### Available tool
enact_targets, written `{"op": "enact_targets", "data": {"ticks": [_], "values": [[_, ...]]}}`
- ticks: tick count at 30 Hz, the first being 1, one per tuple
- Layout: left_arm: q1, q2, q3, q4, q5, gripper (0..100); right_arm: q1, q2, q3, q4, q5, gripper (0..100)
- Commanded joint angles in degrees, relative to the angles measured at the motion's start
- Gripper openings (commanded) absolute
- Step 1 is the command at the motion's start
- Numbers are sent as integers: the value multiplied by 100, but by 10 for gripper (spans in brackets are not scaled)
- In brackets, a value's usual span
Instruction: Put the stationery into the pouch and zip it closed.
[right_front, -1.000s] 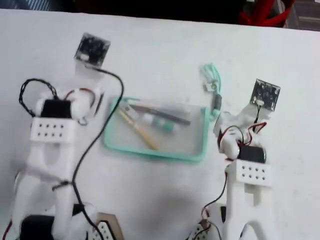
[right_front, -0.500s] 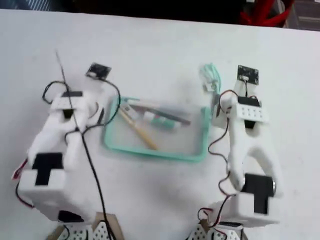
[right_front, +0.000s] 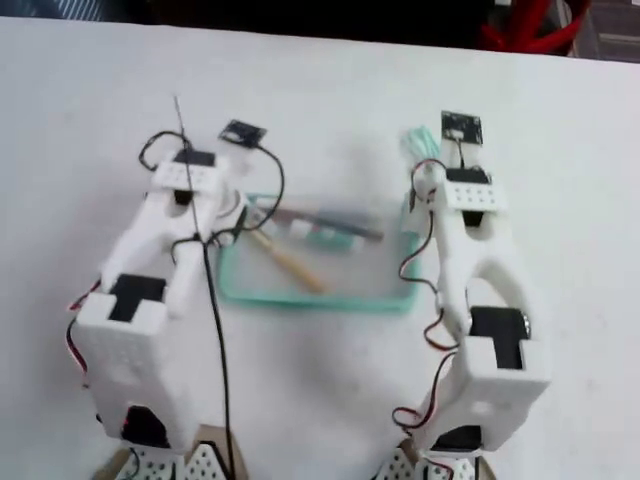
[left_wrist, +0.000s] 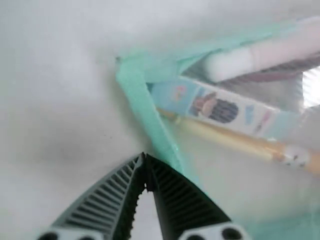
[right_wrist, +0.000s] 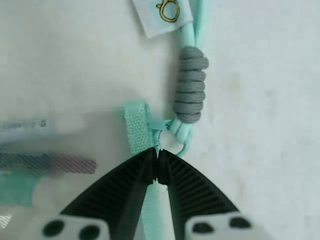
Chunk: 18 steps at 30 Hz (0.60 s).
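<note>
- Both arms have come forward from their pulled-back pose and now stand over the two ends of the pouch (right_front: 350, 280), which has hardly moved.
- The stationery (right_front: 290, 262) lies inside the pouch, so I judge only the zipping remains.
- The left claw (left_wrist: 145, 170) is clenched at the pouch's corner, and the right claw (right_wrist: 157, 160) is clenched at the pull (right_wrist: 170, 144). Whether either pinches anything, I cannot tell.
- No arm crosses the pouch between the claws, so there is room for a pull. The cord (right_wrist: 190, 85) lies just beside the right claw and could snag.

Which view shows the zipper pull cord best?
Right wrist view: pull cord close up, grey wrap and tag distinct. High view: a small mint loop. Left wrist view faces the pouch's far corner.
</note>
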Motion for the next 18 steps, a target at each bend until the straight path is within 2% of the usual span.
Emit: {"op": "enact_targets", "data": {"ticks": [1, 6, 12, 15, 18], "values": [[321, -541, -281, 211, 114, 22, -171, 233, -607, 22, 53, 19], [-365, -1754, -281, 255, 123, 23, -145, 4, -712, 620, 44, 19], [-822, -3618, -299, 158, 79, 24, 22, -1552, -695, 1182, 44, 19], [-822, -4646, -290, -211, 79, 24, 48, -2484, -703, 1385, 44, 20], [-822, -5569, -290, -949, 79, 24, 40, -3424, -703, 1552, 53, 21]]}}
